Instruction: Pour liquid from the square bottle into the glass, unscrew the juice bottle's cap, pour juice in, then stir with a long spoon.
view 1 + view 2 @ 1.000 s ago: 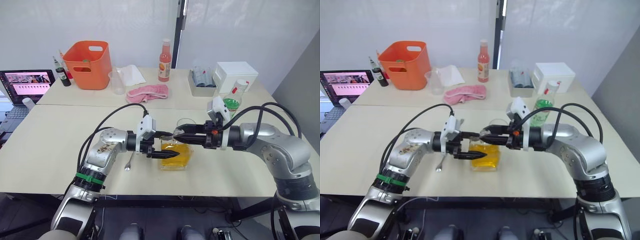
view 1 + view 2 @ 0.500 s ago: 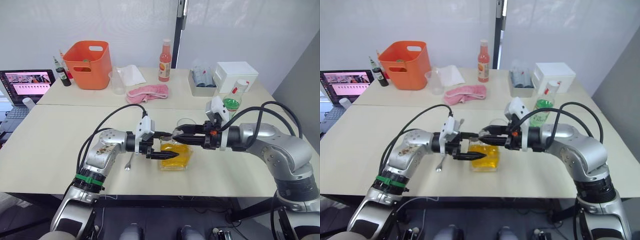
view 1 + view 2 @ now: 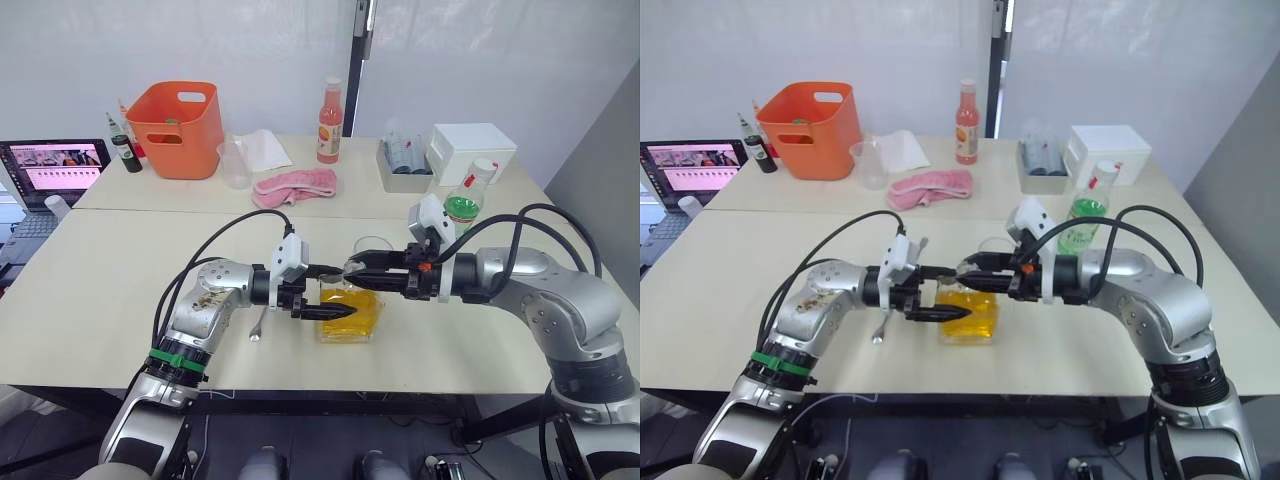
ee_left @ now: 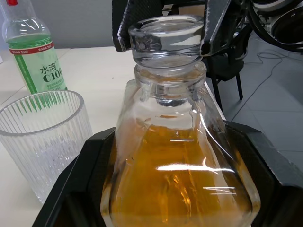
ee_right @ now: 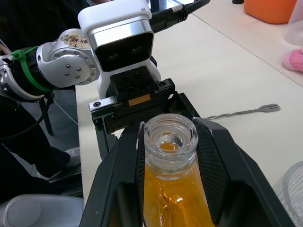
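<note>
My left end effector (image 3: 335, 291) gripped the square bottle (image 3: 352, 312) around its body on the desk (image 3: 120, 290); my right end effector (image 3: 352, 266) clamped its neck.

square bottle (image 4: 180, 156) base cut off by the frame edge, glass (image 3: 371, 247) partly behind right end effector (image 3: 352, 268)

The square bottle (image 4: 180, 156) is thick, glossy clear glass with bright highlights over the amber liquid (image 4: 182, 184), and the glass (image 4: 45, 137) beside it is clear with fine vertical ribbing. The juice bottle (image 4: 35, 49) looks like see-through green plastic with a paper-like label; the long spoon (image 5: 246, 112) is bright thin metal. The fingers (image 5: 118, 189) are matt black plastic, the table (image 3: 100, 290) smooth and matt pale, the pink cloth (image 3: 297, 186) soft and nubbly.
</note>
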Action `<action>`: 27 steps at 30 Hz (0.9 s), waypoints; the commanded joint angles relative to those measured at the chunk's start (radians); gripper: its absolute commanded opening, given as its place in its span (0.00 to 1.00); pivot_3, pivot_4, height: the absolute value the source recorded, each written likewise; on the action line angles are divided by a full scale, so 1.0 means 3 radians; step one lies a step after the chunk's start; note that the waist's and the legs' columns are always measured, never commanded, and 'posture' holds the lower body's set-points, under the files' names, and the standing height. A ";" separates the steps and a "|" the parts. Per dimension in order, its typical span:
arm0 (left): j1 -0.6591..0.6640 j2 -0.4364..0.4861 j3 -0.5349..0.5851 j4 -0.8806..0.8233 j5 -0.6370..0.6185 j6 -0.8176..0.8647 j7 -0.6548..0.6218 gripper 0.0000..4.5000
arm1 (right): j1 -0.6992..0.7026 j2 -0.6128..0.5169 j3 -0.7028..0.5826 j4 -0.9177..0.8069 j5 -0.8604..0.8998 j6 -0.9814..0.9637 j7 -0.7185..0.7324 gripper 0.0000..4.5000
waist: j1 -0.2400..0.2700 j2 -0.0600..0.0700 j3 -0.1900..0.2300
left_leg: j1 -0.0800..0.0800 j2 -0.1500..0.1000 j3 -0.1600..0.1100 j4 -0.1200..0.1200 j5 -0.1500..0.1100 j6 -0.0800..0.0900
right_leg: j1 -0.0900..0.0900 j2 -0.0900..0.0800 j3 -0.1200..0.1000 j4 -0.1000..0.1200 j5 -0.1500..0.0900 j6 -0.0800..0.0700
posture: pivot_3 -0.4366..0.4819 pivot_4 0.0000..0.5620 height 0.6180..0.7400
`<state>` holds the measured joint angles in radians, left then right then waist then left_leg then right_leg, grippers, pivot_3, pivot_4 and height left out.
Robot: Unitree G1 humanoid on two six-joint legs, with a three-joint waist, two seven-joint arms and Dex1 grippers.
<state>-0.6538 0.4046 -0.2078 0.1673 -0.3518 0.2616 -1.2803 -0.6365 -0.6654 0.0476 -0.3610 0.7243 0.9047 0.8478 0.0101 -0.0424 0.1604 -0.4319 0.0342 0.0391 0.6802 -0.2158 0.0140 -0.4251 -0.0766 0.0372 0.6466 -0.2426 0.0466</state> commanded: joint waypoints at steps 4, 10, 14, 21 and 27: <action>0.0012 0.0018 -0.0238 0.0107 0.0183 -0.0013 -0.0108 0.63 | 0.0000 0.0014 -0.0215 -0.0209 -0.0069 -0.0375 -0.0006 0.23 | -0.0001 0.0000 0.0000 | 0.0003 0.0000 0.0000 0.0000 0.0000 0.0000 | 0.0003 0.0000 0.0000 0.0001 0.0000 0.0000 | 0.48 0.27 0.79; -0.0012 0.0002 -0.0249 0.0131 0.0194 -0.0032 -0.0111 0.63 | 0.0057 0.0044 -0.0208 -0.0221 -0.0093 -0.0408 -0.0021 0.62 | 0.0007 0.0001 -0.0001 | 0.0007 0.0000 0.0000 0.0000 0.0000 0.0000 | 0.0007 0.0000 0.0000 0.0001 0.0000 0.0000 | 0.48 0.27 0.79; -0.0017 -0.0005 -0.0249 0.0132 0.0197 -0.0034 -0.0109 0.63 | 0.0069 0.0051 -0.0211 -0.0221 -0.0103 -0.0436 -0.0042 0.91 | 0.0008 0.0001 -0.0001 | 0.0008 0.0000 -0.0001 0.0001 0.0000 0.0000 | 0.0011 0.0000 -0.0001 -0.0001 0.0000 0.0000 | 0.48 0.27 0.79; -0.0048 -0.0011 -0.0239 0.0154 0.0202 -0.0045 -0.0103 0.63 | 0.0135 0.0026 -0.0151 -0.0232 -0.0110 -0.0426 0.0001 0.92 | 0.0009 0.0002 -0.0002 | 0.0008 0.0000 -0.0001 0.0001 0.0000 0.0000 | 0.0011 0.0000 -0.0002 -0.0001 0.0000 0.0000 | 0.48 0.27 0.79; -0.0051 -0.0005 -0.0240 0.0177 0.0205 -0.0054 -0.0112 0.63 | 0.0197 0.0061 -0.0104 -0.0161 -0.0169 -0.0484 0.0019 0.92 | 0.0009 0.0002 -0.0002 | 0.0008 -0.0001 -0.0001 0.0001 0.0000 0.0000 | 0.0011 0.0000 -0.0001 -0.0001 0.0000 0.0000 | 0.48 0.27 0.79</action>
<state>-0.6752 0.4018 -0.2287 0.1969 -0.3335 0.2362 -1.2986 -0.5748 -0.6509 0.0285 -0.3994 0.6758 0.7926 0.8486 0.0128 -0.0419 0.1600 -0.4294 0.0340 0.0388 0.6804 -0.2158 0.0140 -0.4219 -0.0767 0.0368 0.6463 -0.2426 0.0466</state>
